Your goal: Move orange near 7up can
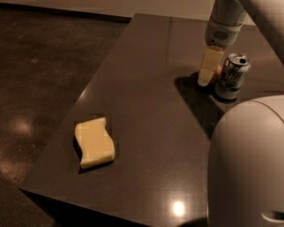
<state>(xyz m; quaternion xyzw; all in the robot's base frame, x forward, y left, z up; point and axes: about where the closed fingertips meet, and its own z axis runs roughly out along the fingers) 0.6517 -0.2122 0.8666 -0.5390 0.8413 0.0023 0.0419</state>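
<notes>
The 7up can [232,77] stands upright on the dark table [151,93] at the far right, silver top and green-and-white side. The orange [219,70] shows only as a small orange sliver just left of the can, mostly hidden behind my gripper. My gripper [211,73] hangs down from the white arm and is above the table right at the orange, close beside the can's left side.
A pale yellow wavy-edged sponge [94,143] lies near the table's front left corner. My robot's white body [253,169] fills the lower right. The table's left edge drops to a dark floor [33,79].
</notes>
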